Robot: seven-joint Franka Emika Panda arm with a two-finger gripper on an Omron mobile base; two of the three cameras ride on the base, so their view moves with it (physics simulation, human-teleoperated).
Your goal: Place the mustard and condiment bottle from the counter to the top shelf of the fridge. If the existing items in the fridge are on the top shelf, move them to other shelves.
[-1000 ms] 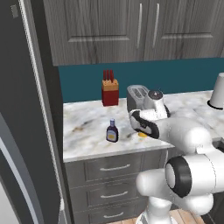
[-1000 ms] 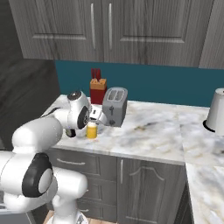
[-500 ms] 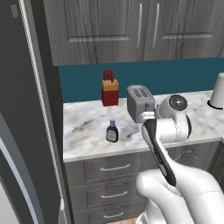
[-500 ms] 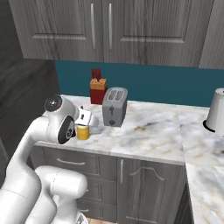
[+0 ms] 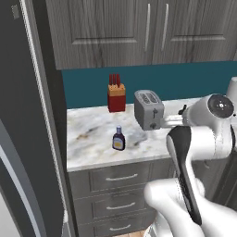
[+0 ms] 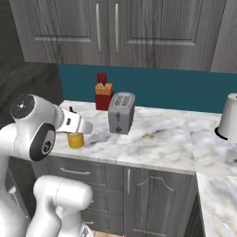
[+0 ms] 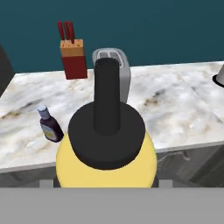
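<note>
The mustard (image 7: 107, 166), a yellow bottle with a black cap and spout, sits between the fingers of my gripper (image 7: 106, 181), which is shut on it. In the right base view the mustard (image 6: 75, 140) hangs under my gripper (image 6: 76, 128) near the left front of the counter (image 6: 157, 139). The condiment bottle (image 5: 118, 139), dark with a yellow label, stands upright on the counter (image 5: 92, 134), apart from the hand and to its left (image 7: 49, 124). The fridge (image 5: 28, 139) shows its dark grey outside at the left. The top shelf and the existing items are out of view.
A silver toaster (image 5: 149, 109) (image 6: 121, 112) and a red knife block (image 5: 116, 92) (image 6: 103, 90) stand at the back of the counter. A white kettle (image 6: 229, 118) sits at the far right. Grey drawers (image 5: 120, 178) run below and wall cabinets (image 6: 115, 32) hang above.
My arm has swung its elbow up and round, and the hand has carried the mustard back toward my base. The condiment bottle has stayed put.
</note>
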